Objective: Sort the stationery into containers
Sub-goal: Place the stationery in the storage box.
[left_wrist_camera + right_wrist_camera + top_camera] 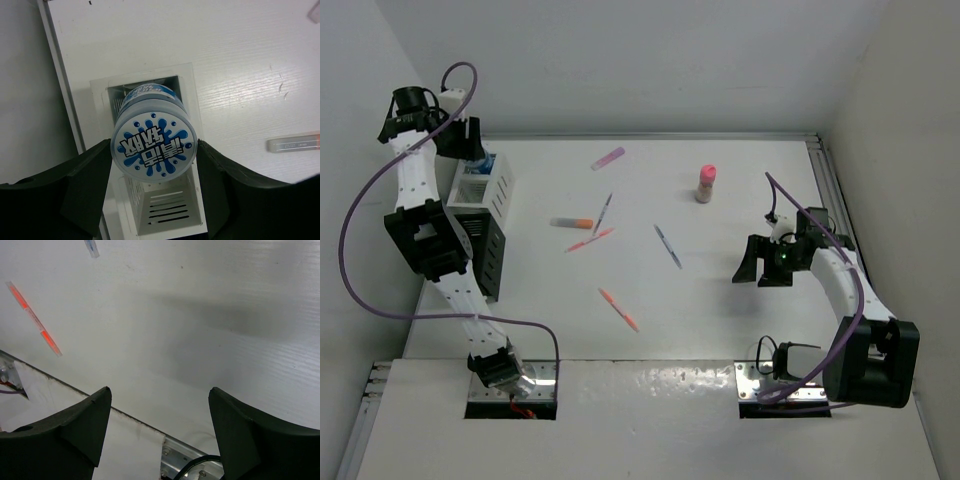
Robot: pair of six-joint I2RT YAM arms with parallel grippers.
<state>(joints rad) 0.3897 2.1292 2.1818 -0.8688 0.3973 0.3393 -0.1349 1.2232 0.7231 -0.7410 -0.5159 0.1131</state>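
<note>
Jar (152,132) with a blue splash label sits at upper left, pinched by the left gripper (153,150), directly above the white box (186,95); the right gripper (762,276), middle right, gapes empty.

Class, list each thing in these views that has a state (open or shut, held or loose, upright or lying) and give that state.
left tool: shut on the blue-capped jar
blue-capped jar: held over the white organiser, cap on
right tool: open, empty
pink-capped bottle: standing upright, cap on
orange pen: lying flat, loose
</note>
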